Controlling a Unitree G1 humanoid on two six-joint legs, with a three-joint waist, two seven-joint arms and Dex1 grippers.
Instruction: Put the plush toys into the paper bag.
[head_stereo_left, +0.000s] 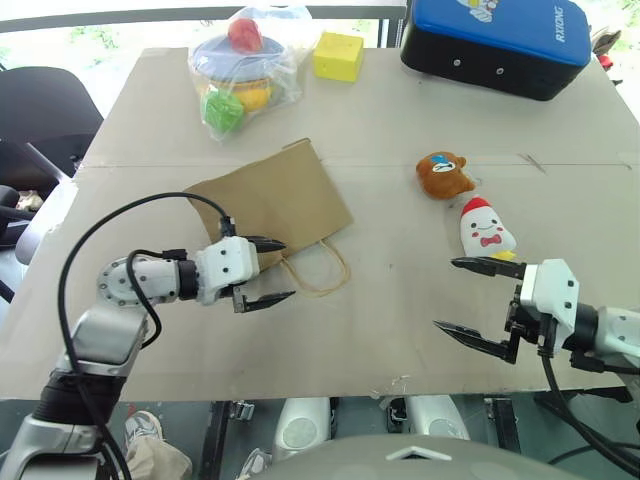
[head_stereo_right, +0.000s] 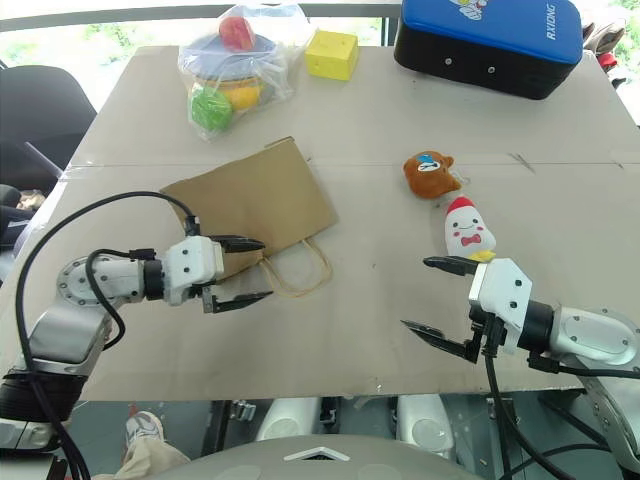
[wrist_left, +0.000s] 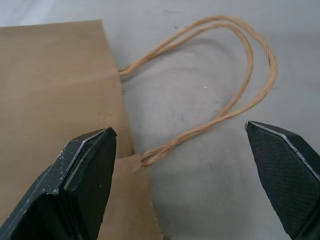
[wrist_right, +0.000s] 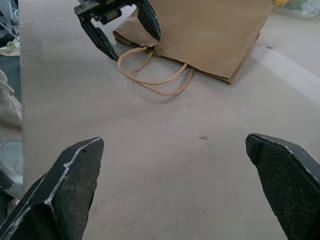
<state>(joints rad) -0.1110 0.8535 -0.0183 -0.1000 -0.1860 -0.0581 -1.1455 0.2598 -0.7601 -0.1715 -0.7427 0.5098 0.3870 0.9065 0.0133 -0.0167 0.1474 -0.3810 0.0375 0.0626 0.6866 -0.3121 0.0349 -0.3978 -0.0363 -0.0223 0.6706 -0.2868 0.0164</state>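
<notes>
Landmark: paper bag (head_stereo_left: 275, 205), flat on table (head_stereo_left: 400, 130).

Left gripper (head_stereo_left: 266, 271) – fingers spread wide, empty, at bag mouth by loop handles (head_stereo_left: 318, 268).

Right of bag: brown plush toy (head_stereo_left: 443, 174), then white plush toy (head_stereo_left: 485, 228).

Right gripper (head_stereo_left: 472, 298) – wide open, empty, just below white toy.

Far right, blue case (head_stereo_left: 500, 40) – lettering "RIXONG".

Blue case (head_stereo_left: 500, 40) cut off above.

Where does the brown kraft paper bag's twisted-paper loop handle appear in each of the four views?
Left eye view: twisted-paper loop handle just left of centre.
Right eye view: left of centre.
Left wrist view: upper middle.
Right wrist view: upper left.
Shared landmark: the open left gripper beside it.
</notes>
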